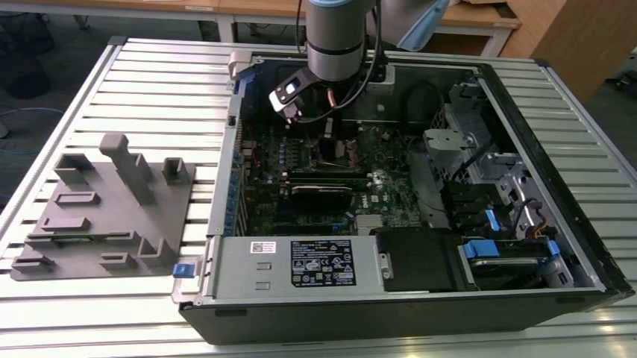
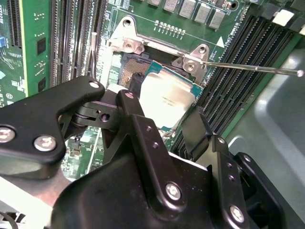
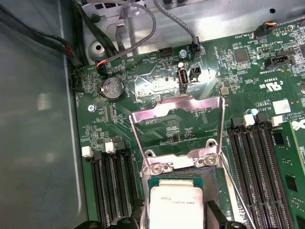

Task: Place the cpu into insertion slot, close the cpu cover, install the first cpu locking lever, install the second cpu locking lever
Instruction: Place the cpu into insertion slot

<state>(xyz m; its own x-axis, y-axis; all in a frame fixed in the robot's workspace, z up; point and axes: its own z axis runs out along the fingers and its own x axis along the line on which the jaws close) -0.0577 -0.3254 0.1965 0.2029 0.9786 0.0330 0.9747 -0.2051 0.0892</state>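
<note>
The cpu (image 2: pixel 167 95) shows its dull silver top between my black fingertips (image 2: pixel 136 82), and my gripper (image 2: pixel 164 101) is shut on it. It hangs just over the insertion slot (image 2: pixel 125 71), whose dark pin field shows beside one edge of the chip. In the first wrist view the cpu (image 3: pixel 176 205) lies right below the hinge of the cpu cover (image 3: pixel 176 101), which stands swung open as a silvery frame. A thin locking lever (image 2: pixel 257 68) sticks out sideways, unlatched. In the exterior view my arm (image 1: pixel 333 45) reaches down into the open computer case.
Black memory slots (image 3: pixel 259 167) flank the socket on both sides. A coin battery (image 3: pixel 113 87) and cable bundles (image 3: pixel 119 19) lie beyond the cover. A green card (image 2: pixel 28 43) stands nearby. A grey fixture plate (image 1: pixel 100 209) lies on the table at the exterior view's left.
</note>
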